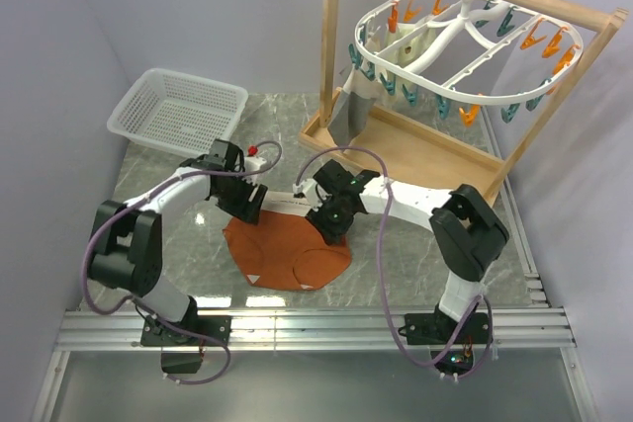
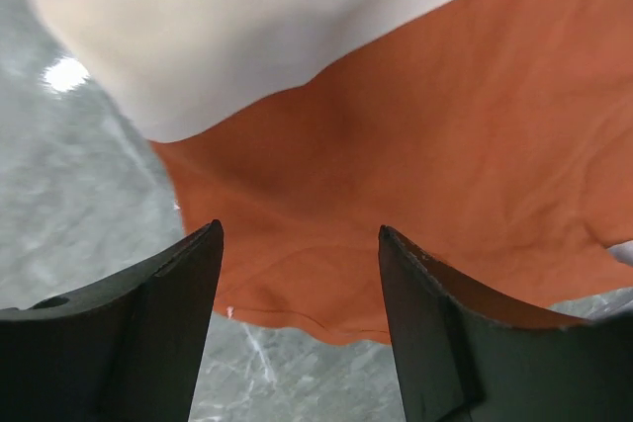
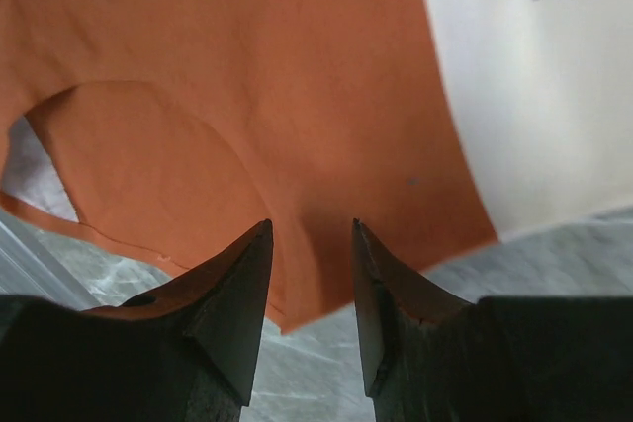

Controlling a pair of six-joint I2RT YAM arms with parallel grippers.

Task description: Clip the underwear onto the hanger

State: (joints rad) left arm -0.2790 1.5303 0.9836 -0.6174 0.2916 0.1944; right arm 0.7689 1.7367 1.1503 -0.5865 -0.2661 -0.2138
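Observation:
The rust-orange underwear lies flat on the marble table, its cream waistband at the far side between the two grippers. My left gripper is open just above the left end; in the left wrist view its jaws straddle the orange fabric near its edge, below the waistband. My right gripper is partly shut at the right end; in its wrist view an orange corner lies between the fingers. The white hanger with orange and teal pins hangs from the rod, far right.
A wooden frame with a tray base holds the hanger. A grey cloth and a cream cloth hang from its pins. A white mesh basket stands at the far left. Metal rails run along the near edge.

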